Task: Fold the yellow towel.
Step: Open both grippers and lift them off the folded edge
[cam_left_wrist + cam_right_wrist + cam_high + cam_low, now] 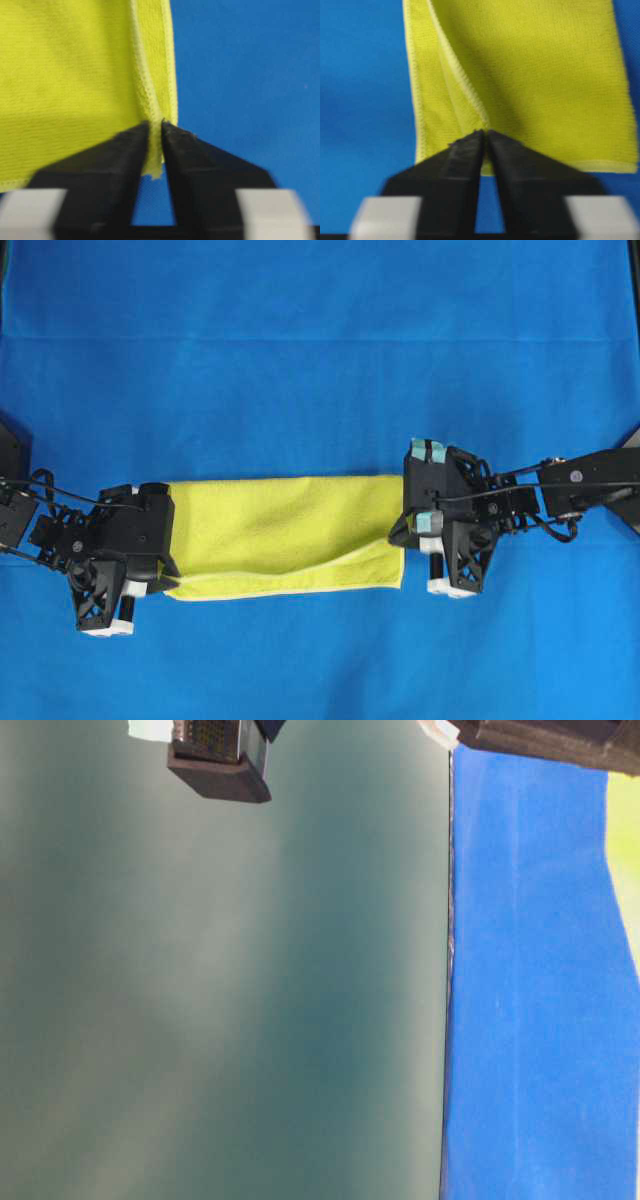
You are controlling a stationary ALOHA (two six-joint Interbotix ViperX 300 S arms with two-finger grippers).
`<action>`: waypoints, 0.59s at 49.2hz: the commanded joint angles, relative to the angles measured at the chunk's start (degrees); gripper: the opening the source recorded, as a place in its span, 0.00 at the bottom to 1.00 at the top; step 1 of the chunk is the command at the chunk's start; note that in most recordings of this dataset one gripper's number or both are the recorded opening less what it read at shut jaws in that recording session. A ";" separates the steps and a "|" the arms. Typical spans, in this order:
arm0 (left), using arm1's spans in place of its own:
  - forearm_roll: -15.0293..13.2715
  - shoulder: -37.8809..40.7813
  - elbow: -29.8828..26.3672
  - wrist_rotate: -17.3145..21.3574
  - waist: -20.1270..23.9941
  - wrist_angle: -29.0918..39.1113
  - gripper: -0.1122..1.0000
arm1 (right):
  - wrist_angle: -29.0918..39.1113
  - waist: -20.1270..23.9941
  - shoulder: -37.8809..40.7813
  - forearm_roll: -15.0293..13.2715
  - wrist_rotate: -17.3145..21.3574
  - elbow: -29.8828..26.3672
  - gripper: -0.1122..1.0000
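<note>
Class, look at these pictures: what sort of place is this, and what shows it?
Probably a robotics lab bench: a table under a blue cloth, a left gripper and right gripper at a yellow towel, nothing domestic around.

yellow towel (285, 532) ends hidden under both hands, table-level view catches only a sliver of towel

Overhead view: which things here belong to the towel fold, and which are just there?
In the job:
- yellow towel, folded into a strip
- left gripper, pinching one end's hem
- right gripper, tips at the other end

Just there:
- blue cloth covering the table
</note>
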 commanded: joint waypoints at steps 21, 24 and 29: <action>-0.09 -5.01 -0.79 4.48 3.34 2.46 0.73 | 1.49 -3.96 -5.98 -1.85 -0.26 -0.97 0.55; -0.09 -5.10 -0.62 5.80 5.71 2.55 0.73 | 1.85 -5.89 -5.98 -1.85 -0.26 -0.97 0.55; 0.00 -5.01 -0.53 8.09 9.93 2.55 0.73 | 2.29 -8.26 -5.62 -1.93 -0.35 -0.97 0.55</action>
